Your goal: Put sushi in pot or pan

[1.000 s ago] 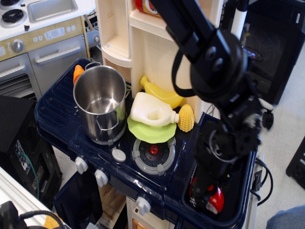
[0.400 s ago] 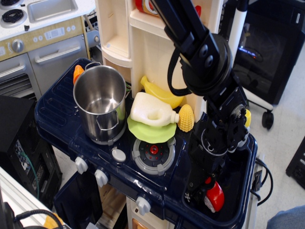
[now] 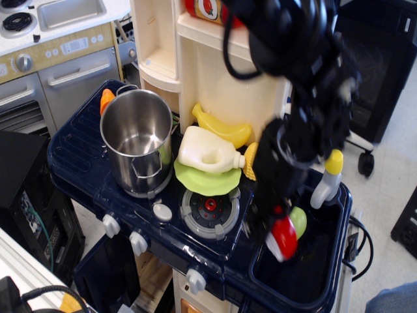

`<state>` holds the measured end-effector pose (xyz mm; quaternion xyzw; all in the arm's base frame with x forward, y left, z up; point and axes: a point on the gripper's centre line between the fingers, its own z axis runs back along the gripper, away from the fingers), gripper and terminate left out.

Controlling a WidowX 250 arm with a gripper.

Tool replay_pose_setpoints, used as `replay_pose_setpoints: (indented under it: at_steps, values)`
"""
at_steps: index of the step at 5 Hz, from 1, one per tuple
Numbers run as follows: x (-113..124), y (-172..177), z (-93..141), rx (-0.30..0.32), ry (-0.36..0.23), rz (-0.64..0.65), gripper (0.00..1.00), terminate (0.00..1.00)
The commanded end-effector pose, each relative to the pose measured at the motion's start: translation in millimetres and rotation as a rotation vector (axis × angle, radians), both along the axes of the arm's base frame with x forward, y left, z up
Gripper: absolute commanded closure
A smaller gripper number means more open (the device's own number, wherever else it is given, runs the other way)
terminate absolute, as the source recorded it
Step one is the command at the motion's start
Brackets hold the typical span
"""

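pots [image 3: 137, 140]: one
sushi [image 3: 284, 238]: one
jugs [image 3: 210, 152]: one
corn cobs [image 3: 250, 163]: one
bananas [image 3: 221, 128]: one
green plates [image 3: 203, 182]: one
stove knobs [image 3: 112, 225]: three

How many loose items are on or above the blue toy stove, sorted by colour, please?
Red: 1, the sushi, held in the end effector
Silver: 1, the pot
Yellow: 2, the banana-shaped toy and the corn
Green: 2, the plate and a pale green toy
Cream: 1, the jug
Orange: 1, a toy behind the pot
White: 1, the bottle with a yellow cap
Total: 9

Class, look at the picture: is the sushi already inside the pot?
No. The sushi hangs in the claw above the sink, well to the right of the pot, whose inside shows only bare steel.
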<state>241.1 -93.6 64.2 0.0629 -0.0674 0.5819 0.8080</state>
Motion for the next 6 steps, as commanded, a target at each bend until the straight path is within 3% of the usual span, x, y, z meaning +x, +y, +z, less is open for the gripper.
replay_pose_setpoints:
  at_steps: [1, 2, 3, 4, 5, 6]
  values:
    - [13.7, 79.6, 47.3, 0.109, -0.073, -0.114, 1.00, 0.00]
    - [19.3, 112.7, 60.5, 0.158, -0.094, -0.180, 1.00, 0.00]
    - [26.6, 144.6, 73.0, 0.166, -0.084, -0.255, 1.00, 0.00]
    - [26.4, 150.9, 76.5, 0.160, -0.115, -0.261, 1.00, 0.00]
    - [22.6, 161.3, 75.1, 0.097, -0.136, -0.317, 0.00, 0.00]
    - [22.6, 161.3, 75.1, 0.097, -0.136, -0.317, 0.00, 1.00]
